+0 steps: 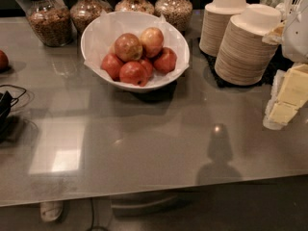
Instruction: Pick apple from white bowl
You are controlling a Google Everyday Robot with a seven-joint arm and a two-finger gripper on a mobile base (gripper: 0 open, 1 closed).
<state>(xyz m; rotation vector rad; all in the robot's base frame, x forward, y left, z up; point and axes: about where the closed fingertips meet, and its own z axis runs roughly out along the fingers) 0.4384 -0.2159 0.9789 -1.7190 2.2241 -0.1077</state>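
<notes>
The white bowl (96,32) with a crinkled paper liner stands at the back middle of the grey table. It holds several apples. The apple (152,41), pale yellow-orange with a red blush, lies on top at the back right of the pile. A browner mottled apple (128,47) lies to its left, with smaller deep-red apples (133,72) in front. My gripper (283,105), white with pale yellow parts, is at the right edge of the view, well right of the bowl and above the table, holding nothing that I can see.
Two stacks of beige disposable bowls (245,47) stand right of the white bowl, close to the gripper. Several glass jars (48,20) line the back. A red apple (2,60) lies at the left edge, above black cables (7,105). The table's front edge (144,192) is near.
</notes>
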